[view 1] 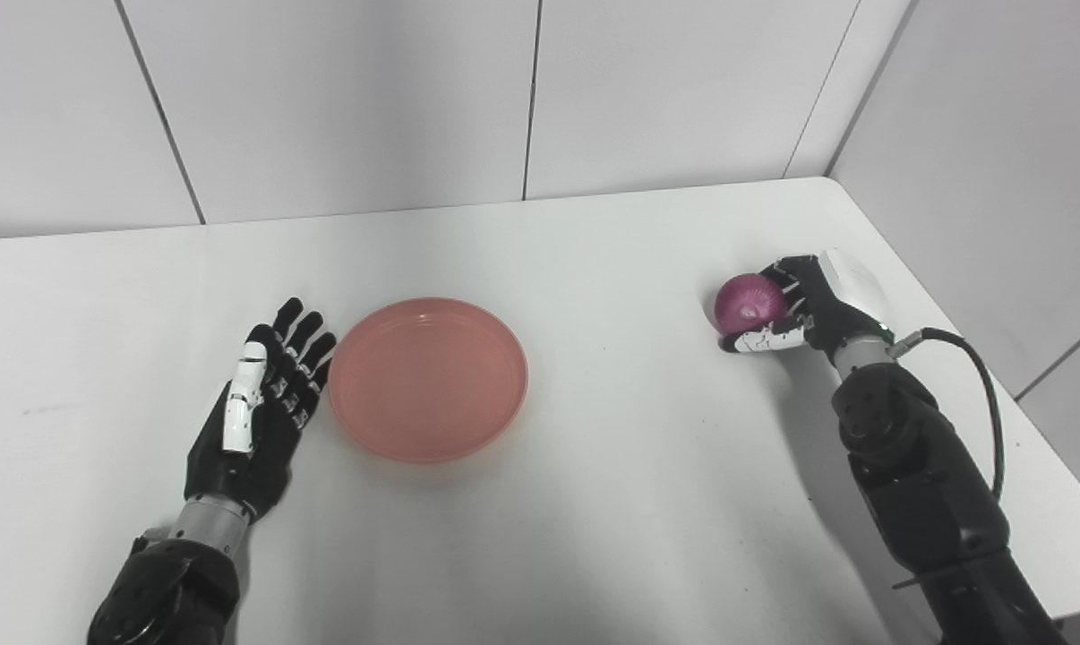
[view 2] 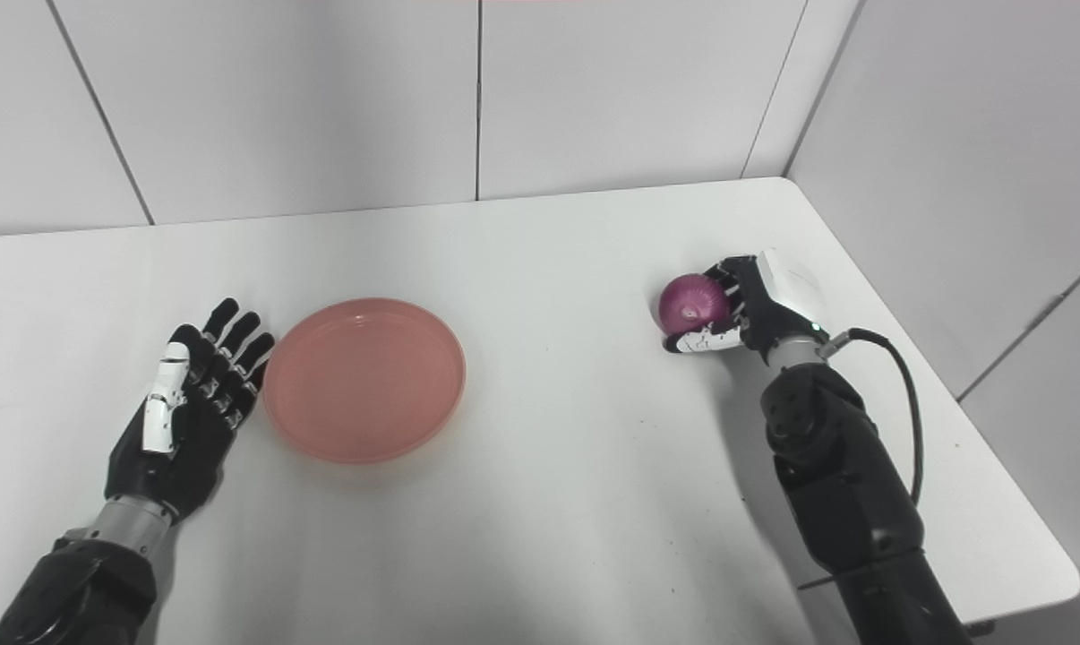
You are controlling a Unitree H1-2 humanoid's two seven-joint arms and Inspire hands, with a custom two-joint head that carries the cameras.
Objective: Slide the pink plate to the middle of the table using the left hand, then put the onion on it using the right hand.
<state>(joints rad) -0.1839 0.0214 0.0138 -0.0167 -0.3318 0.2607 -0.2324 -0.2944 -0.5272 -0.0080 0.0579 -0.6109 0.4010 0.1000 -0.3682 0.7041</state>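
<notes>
1. Left eye view: a round, shallow, pink plastic plate (view 1: 428,380) lies flat on a white table (view 1: 594,502), a little left of the table's middle.
2. The black left hand (view 1: 258,408) lies flat just left of the plate, fingers straight and close together, fingertips at or almost at the rim. It holds nothing.
3. Well to the right of the plate, near the table's right edge, the black right hand (view 1: 795,309) curls its fingers around a round, purple-red onion (view 1: 750,305).
4. Right eye view: the same layout. The left hand (view 2: 191,403) lies beside the plate (view 2: 364,380); the right hand (view 2: 737,309) wraps the onion (view 2: 690,305), thumb underneath.
5. Risk, as a judgement: the onion is smooth and round, so a loose wrap could let it roll out during the carry towards the plate.
6. If released off-centre, it may roll over the plate's low rim.
7. No brands, labels or writing can be read in either view.
</notes>
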